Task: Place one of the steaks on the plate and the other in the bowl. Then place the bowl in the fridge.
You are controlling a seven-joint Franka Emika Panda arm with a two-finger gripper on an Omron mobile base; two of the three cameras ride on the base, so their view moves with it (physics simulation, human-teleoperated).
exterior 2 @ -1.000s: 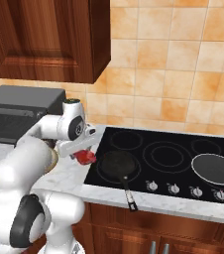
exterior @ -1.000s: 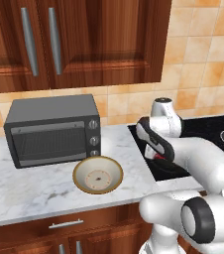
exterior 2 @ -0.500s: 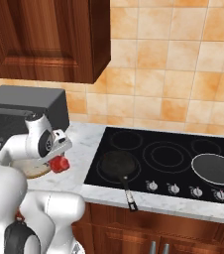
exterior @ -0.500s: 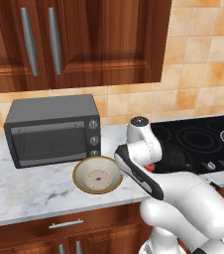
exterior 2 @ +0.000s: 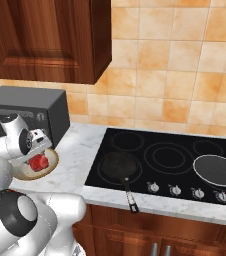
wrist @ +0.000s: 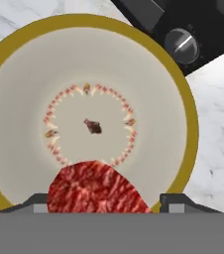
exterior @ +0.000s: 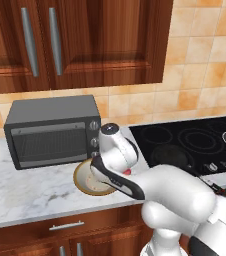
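Observation:
A raw deep red steak (wrist: 99, 191) sits between my gripper's (wrist: 103, 203) finger tips, and the gripper is shut on it. The steak (exterior 2: 38, 162) hangs just above the bowl (exterior 2: 53, 161), a shallow round dish with a tan rim and a cream inside marked by a ring of small spots. In the hand view the bowl (wrist: 188, 124) lies straight below, with the steak over its near side. In the left base view the bowl (exterior: 81, 176) rests on the marble counter before the toaster oven, partly hidden by my forearm, and a sliver of steak (exterior: 127, 172) peeks out.
A grey toaster oven (exterior: 50, 130) stands right behind the bowl. To the right lies a black cooktop (exterior 2: 175, 150) with two dark frying pans (exterior 2: 119, 164) (exterior 2: 217, 170). Wooden wall cabinets (exterior: 85, 40) hang overhead. Marble counter (exterior: 25, 190) stretches to the left.
My arm has swung left from the cooktop's edge, carrying the red steak to just above the bowl. The bowl and the pans have stayed put.

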